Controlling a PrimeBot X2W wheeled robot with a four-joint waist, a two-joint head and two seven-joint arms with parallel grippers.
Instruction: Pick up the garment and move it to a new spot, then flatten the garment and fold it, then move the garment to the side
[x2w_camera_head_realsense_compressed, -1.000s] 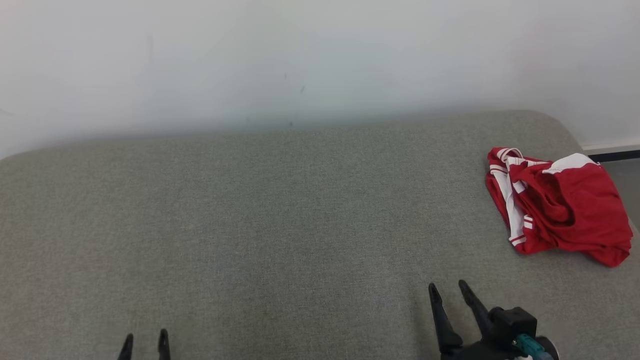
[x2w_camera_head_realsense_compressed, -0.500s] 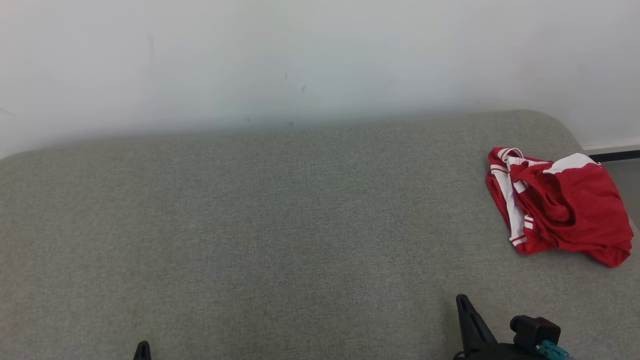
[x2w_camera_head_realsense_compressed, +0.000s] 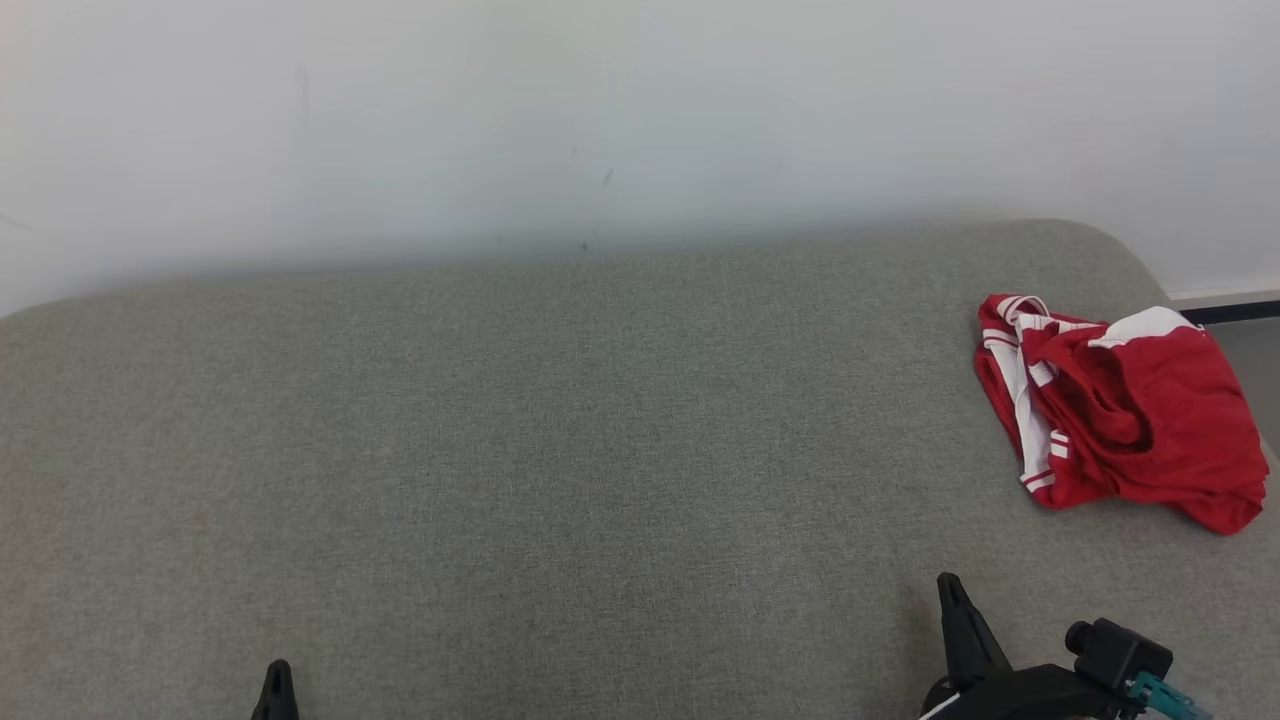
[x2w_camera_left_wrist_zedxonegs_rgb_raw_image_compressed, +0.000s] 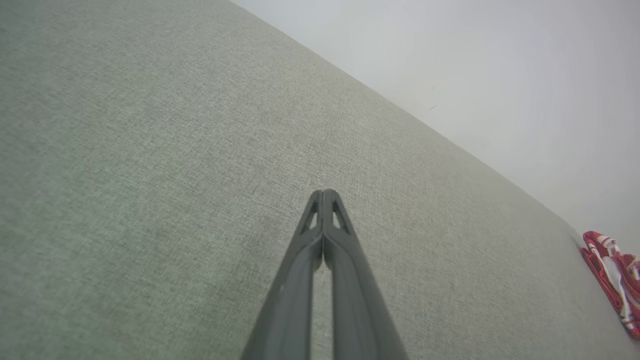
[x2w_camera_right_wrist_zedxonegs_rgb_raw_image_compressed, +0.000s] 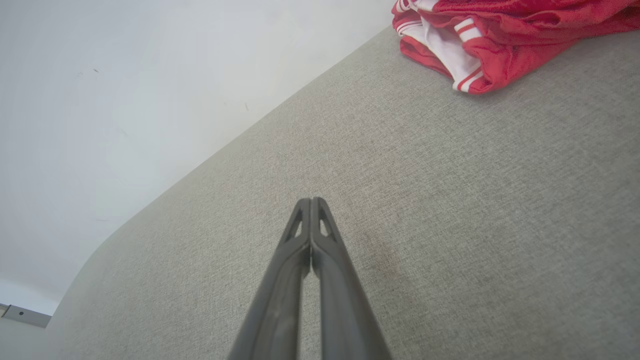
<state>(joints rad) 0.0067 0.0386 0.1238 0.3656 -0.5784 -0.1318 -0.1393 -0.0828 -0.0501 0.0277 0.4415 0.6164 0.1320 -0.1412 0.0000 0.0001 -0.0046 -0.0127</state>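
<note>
The garment (x2w_camera_head_realsense_compressed: 1120, 410) is a crumpled red piece with white stripes, lying at the far right of the grey fabric surface (x2w_camera_head_realsense_compressed: 560, 430). It also appears at the top right of the right wrist view (x2w_camera_right_wrist_zedxonegs_rgb_raw_image_compressed: 500, 35) and at the right edge of the left wrist view (x2w_camera_left_wrist_zedxonegs_rgb_raw_image_compressed: 612, 275). My right gripper (x2w_camera_head_realsense_compressed: 950, 590) sits low at the bottom right, well short of the garment, fingers pressed together with nothing held (x2w_camera_right_wrist_zedxonegs_rgb_raw_image_compressed: 311, 202). My left gripper (x2w_camera_head_realsense_compressed: 277, 675) peeks in at the bottom left, far from the garment, also shut and empty (x2w_camera_left_wrist_zedxonegs_rgb_raw_image_compressed: 324, 194).
A white wall (x2w_camera_head_realsense_compressed: 600, 120) rises behind the surface. The surface's rounded right corner (x2w_camera_head_realsense_compressed: 1120, 250) drops off just beyond the garment, with a dark baseboard strip (x2w_camera_head_realsense_compressed: 1230, 310) past it.
Both grippers have gone from open to shut, empty. The right gripper has shifted slightly right and lower in the head view; the left one has stayed about where it was.
</note>
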